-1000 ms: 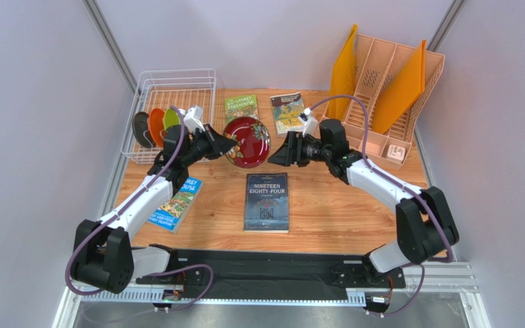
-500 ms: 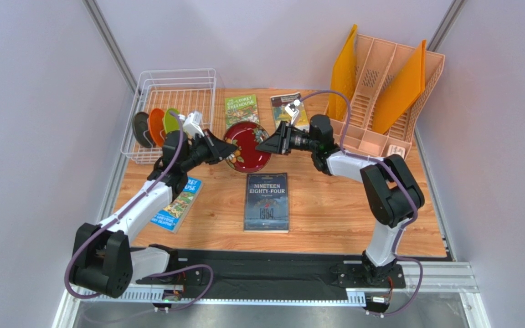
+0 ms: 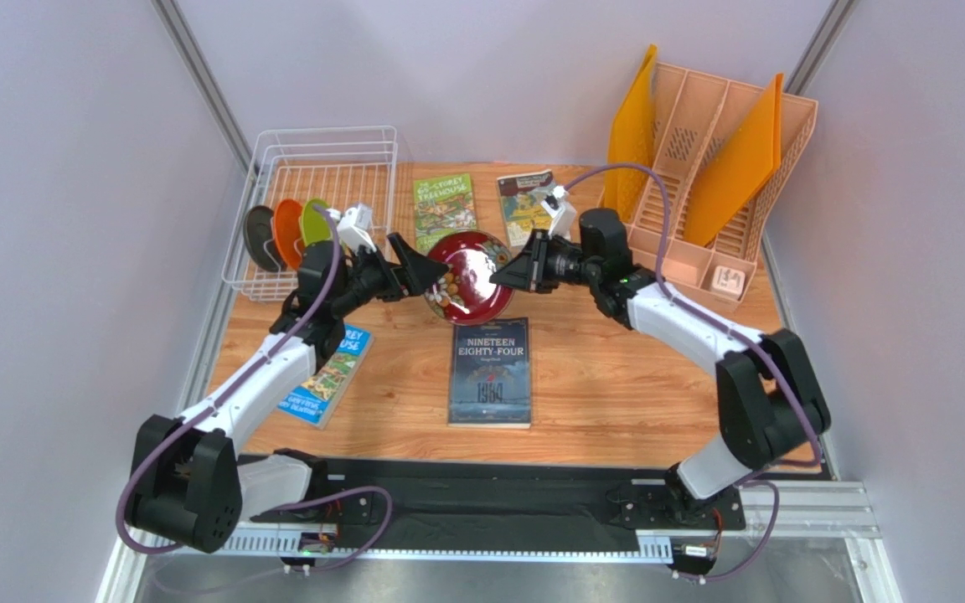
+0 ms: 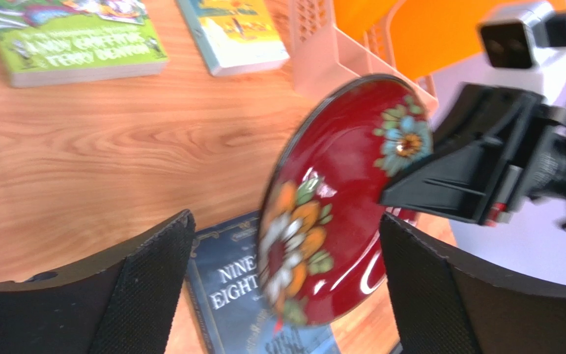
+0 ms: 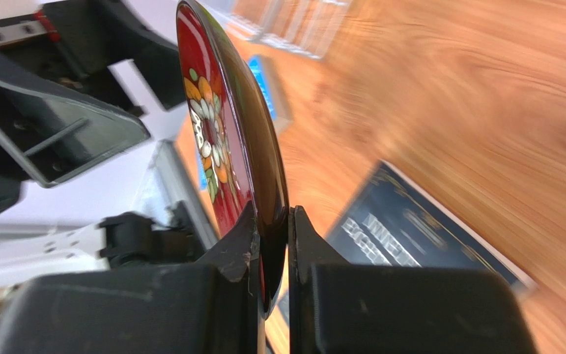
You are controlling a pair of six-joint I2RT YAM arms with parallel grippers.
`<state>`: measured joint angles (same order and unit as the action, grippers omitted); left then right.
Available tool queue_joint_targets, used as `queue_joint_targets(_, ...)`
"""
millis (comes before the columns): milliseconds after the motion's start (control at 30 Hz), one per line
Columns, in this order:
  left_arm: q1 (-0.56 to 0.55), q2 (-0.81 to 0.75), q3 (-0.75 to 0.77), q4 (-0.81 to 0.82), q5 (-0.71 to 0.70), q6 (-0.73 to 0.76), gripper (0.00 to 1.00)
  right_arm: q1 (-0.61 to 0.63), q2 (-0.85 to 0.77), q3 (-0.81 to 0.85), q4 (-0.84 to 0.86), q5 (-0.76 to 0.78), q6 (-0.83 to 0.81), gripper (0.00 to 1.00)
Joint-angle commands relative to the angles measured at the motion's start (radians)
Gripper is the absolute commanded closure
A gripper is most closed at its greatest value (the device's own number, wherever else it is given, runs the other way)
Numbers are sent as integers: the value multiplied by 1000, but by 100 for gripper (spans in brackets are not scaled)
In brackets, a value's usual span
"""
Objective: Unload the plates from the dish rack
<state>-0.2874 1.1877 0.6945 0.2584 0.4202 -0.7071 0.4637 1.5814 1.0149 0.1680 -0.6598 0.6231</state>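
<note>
Now, above the dark paperback on the wood-grain tabletop, the glossy dark-red floral plate hangs on edge in mid-air. The right gripper has just pinched shut on its rim & the left gripper has sprung apart, i.e. handover done. Farther back, 3 round plates (teal-grey, orange, lime) wait upright in the white wire dish rack.

Red plate in right tool
</note>
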Motion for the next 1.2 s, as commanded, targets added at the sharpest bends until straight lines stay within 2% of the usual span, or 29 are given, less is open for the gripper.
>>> queue_joint_targets(0, 1, -78, 30, -65, -118, 130, 0, -68, -168, -54, -245, 226, -134, 100)
queue_joint_targets(133, 1, -128, 33, -134, -205, 198, 0, -146, -293, -145, -342, 279, -131, 100)
queue_joint_targets(267, 1, -187, 40, -221, -358, 273, 0, -285, -437, -251, -435, 305, -115, 100)
queue_joint_targets(333, 1, -207, 42, -243, -412, 307, 0, -370, -484, -315, -462, 266, -105, 100)
queue_joint_targets(467, 1, -244, 43, -280, -547, 354, 0, -437, -570, -367, -505, 238, -126, 100)
queue_joint_targets(900, 2, -204, 76, -329, -684, 405, 0, -525, -439, -418, -493, 187, -129, 100)
queue_joint_targets(1100, 2, -211, 65, -323, -690, 402, 0, -530, -351, -437, -458, 132, -125, 100)
queue_joint_targets(1133, 2, -212, 65, -323, -686, 399, 0, -530, -336, -440, -461, 128, -122, 99)
queue_joint_targets(1167, 2, -211, 65, -324, -681, 399, 0, -531, -330, -443, -461, 121, -122, 93)
